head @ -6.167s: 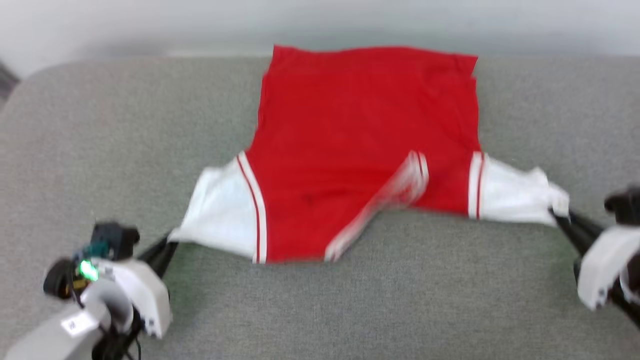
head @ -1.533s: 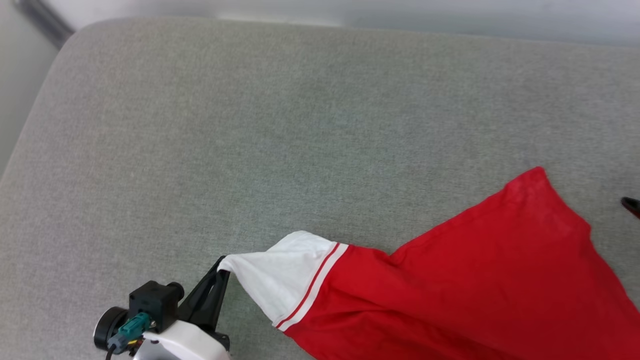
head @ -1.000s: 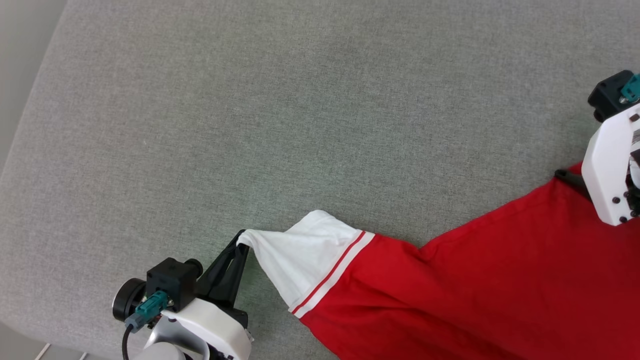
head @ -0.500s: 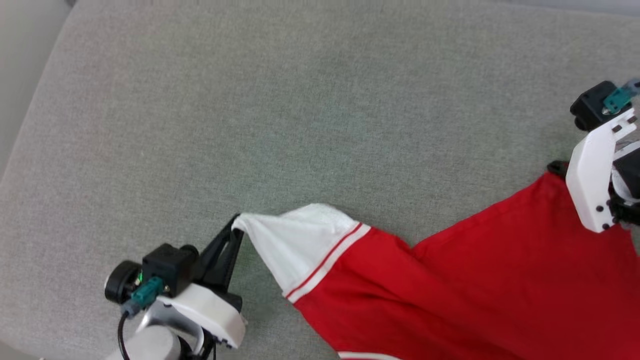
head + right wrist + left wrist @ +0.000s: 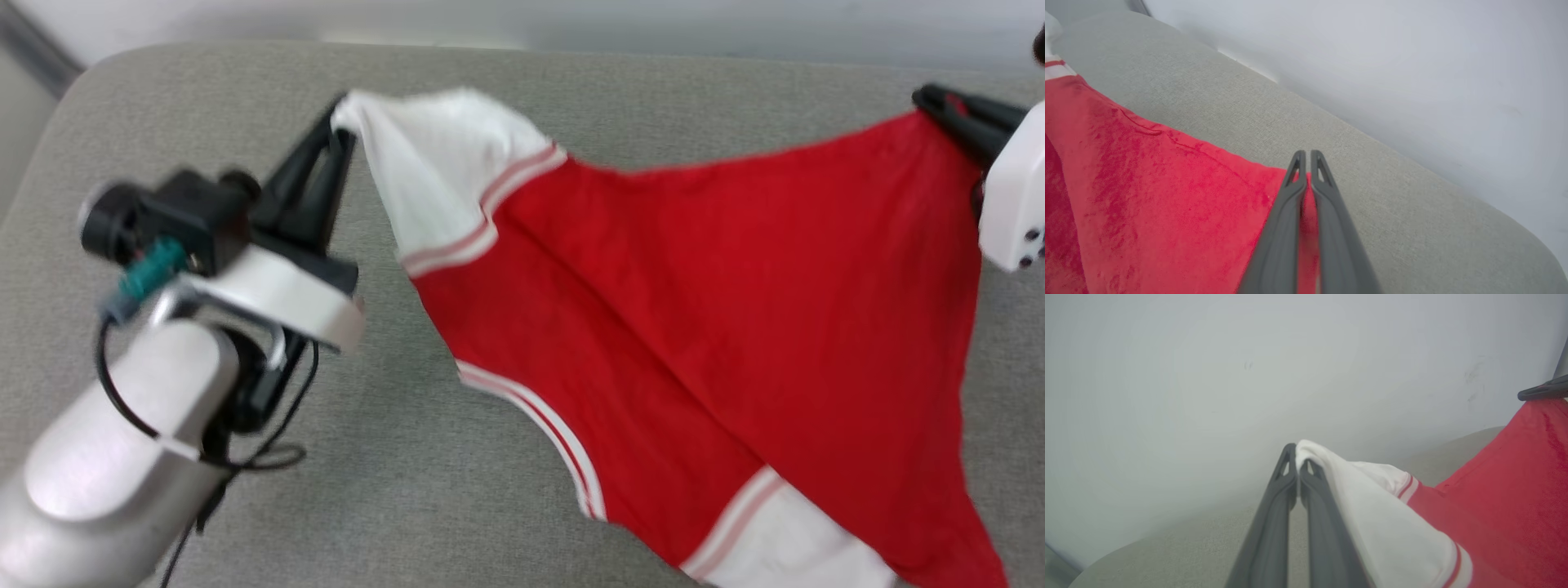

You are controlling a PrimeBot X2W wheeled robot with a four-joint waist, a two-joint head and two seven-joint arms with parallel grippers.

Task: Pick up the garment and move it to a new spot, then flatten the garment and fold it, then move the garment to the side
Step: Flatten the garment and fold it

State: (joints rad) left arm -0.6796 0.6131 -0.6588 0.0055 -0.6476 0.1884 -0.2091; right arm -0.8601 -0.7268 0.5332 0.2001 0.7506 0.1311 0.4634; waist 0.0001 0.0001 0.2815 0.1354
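Cloth is pinched in both grippers. The left gripper (image 5: 339, 122) has its two dark fingers pressed together on the tip of a white sleeve (image 5: 433, 171), and the right gripper (image 5: 931, 98) is clamped in the same way on a red corner of the garment (image 5: 694, 286). In each wrist view the fingers meet with only fabric between them. The coming move turns on the line between these two holds. It runs across the head view from the robot's left to its right as a taut upper edge, and this is the shirt's long axis at present. The rest of the shirt falls away from that edge toward the robot, narrowing to the lower right, where the second white sleeve (image 5: 784, 555) and its striped trim hang. Neither arm is nearer, since each holds one end, so I judge that they must travel together to keep the span tight. The body looks raised (whether the low end trails on the surface cannot be told from here). Under and beyond it lies a grey fabric-covered worktop (image 5: 392, 490) with a rounded far left corner, and the part seen around the shirt carries nothing else. It appears soft enough to drag on the cloth when the shirt is laid down. Behind it rises a plain pale wall (image 5: 1208, 375), just beyond the far edge, and both grippers point toward it.
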